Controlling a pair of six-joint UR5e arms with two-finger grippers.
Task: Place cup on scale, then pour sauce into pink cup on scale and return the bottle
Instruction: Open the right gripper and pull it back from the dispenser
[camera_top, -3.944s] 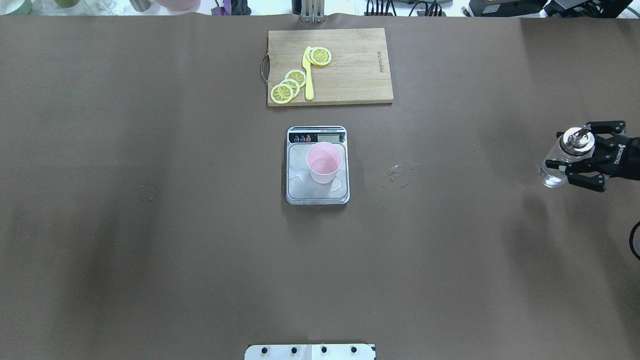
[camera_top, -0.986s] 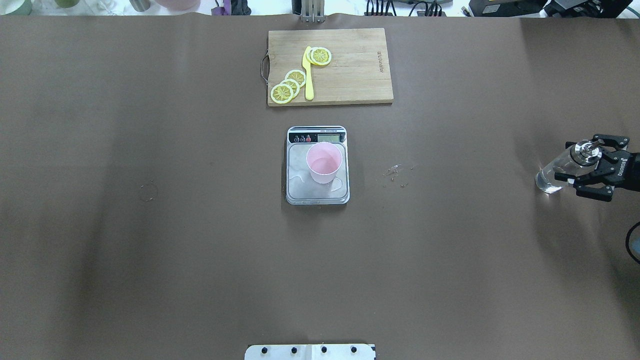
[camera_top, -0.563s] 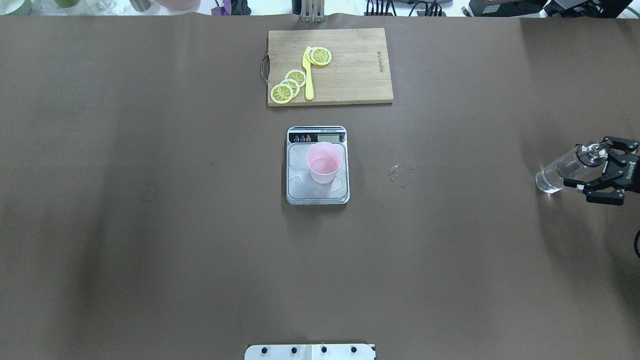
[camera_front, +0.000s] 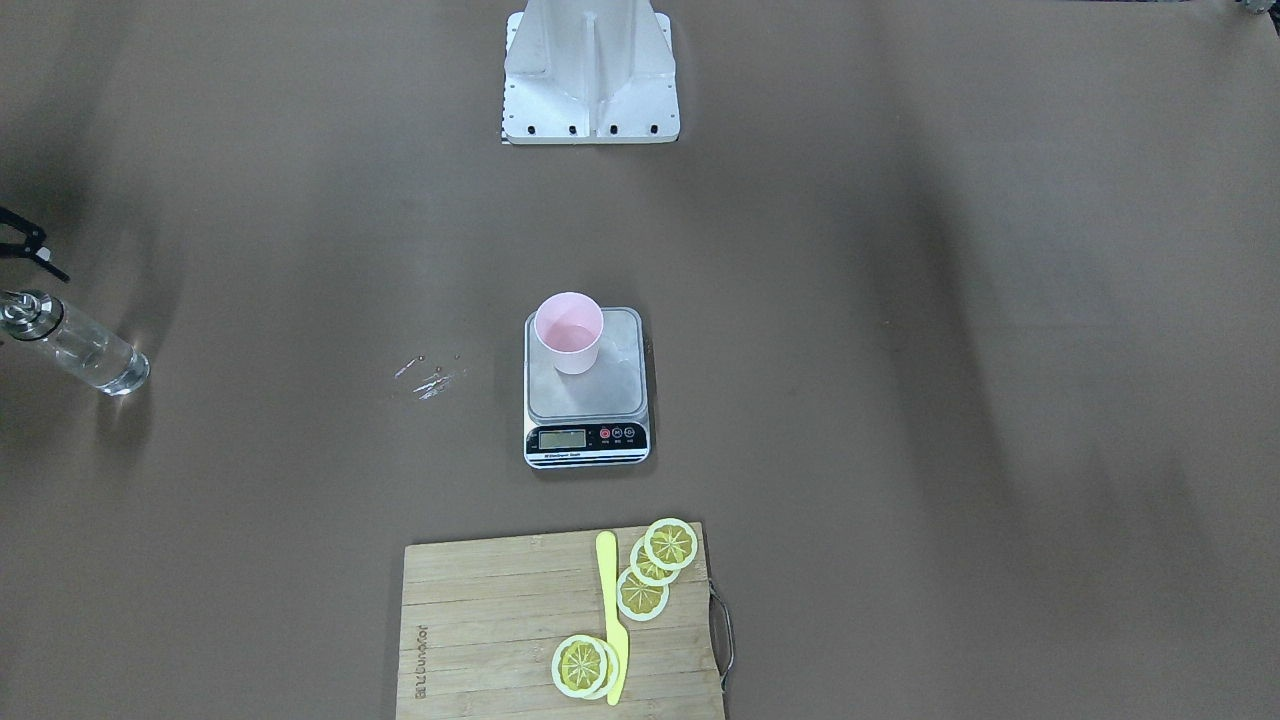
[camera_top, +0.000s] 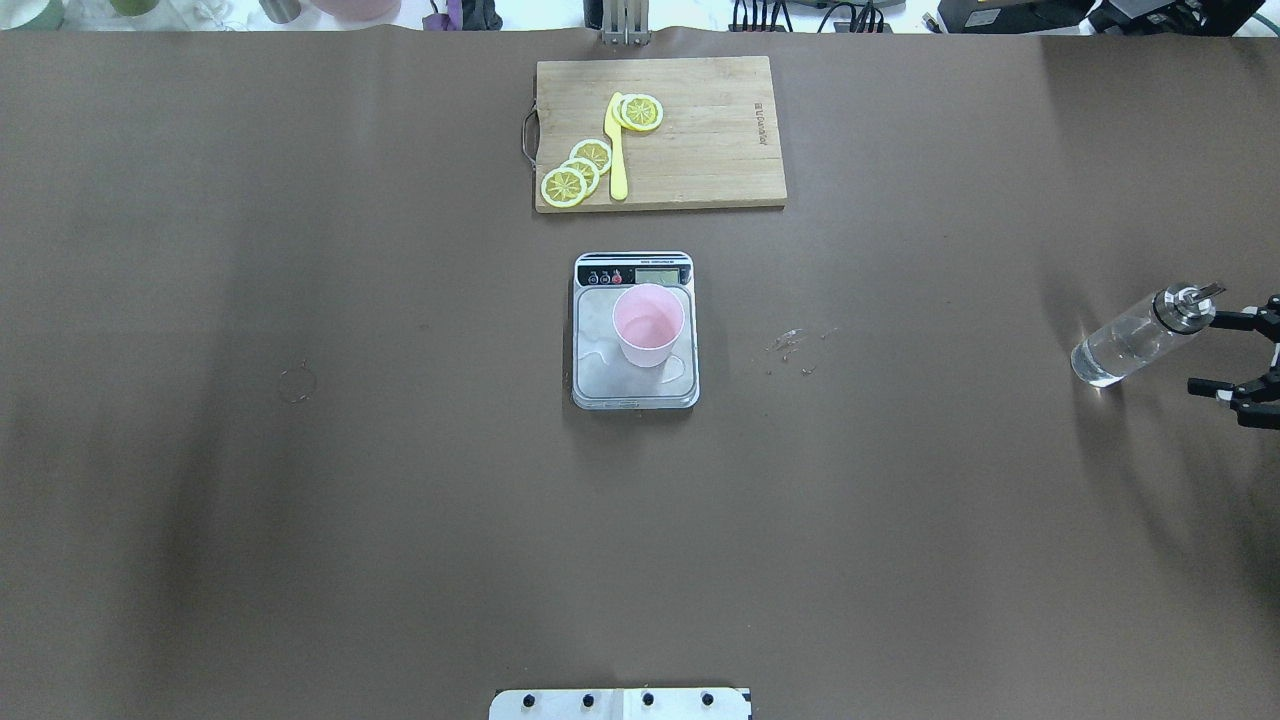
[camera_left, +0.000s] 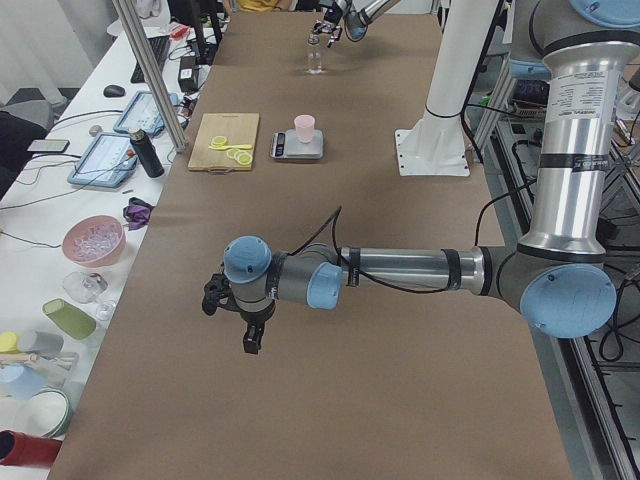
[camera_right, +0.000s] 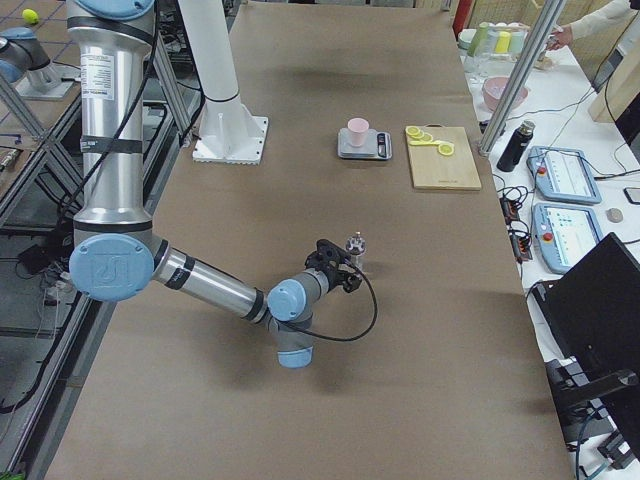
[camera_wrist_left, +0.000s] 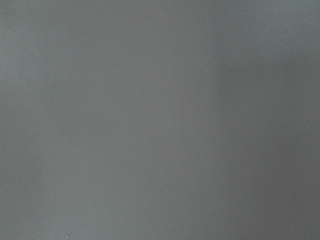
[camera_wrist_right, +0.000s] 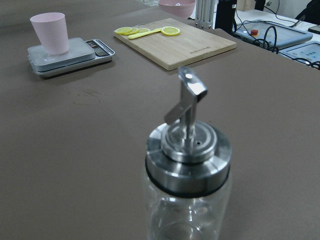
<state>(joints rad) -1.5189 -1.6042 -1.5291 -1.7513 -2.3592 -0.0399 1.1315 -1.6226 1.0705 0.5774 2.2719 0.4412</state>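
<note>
The pink cup stands on the scale at the table's middle; both also show in the front view, cup and scale. The glass bottle with its silver cap stands alone on the table at the far right, with clear sauce in it; the right wrist view shows its cap close up. My right gripper is open and empty, just right of the bottle and apart from it. My left gripper shows only in the left side view, over bare table; it is empty, but I cannot tell whether it is open.
A wooden cutting board with lemon slices and a yellow knife lies behind the scale. Small spill marks lie right of the scale. Bowls, cups and tablets stand on a side bench.
My right gripper has lowered the bottle onto the table, opened, and drawn back to the right, leaving the bottle standing. The cup and scale have not moved.
</note>
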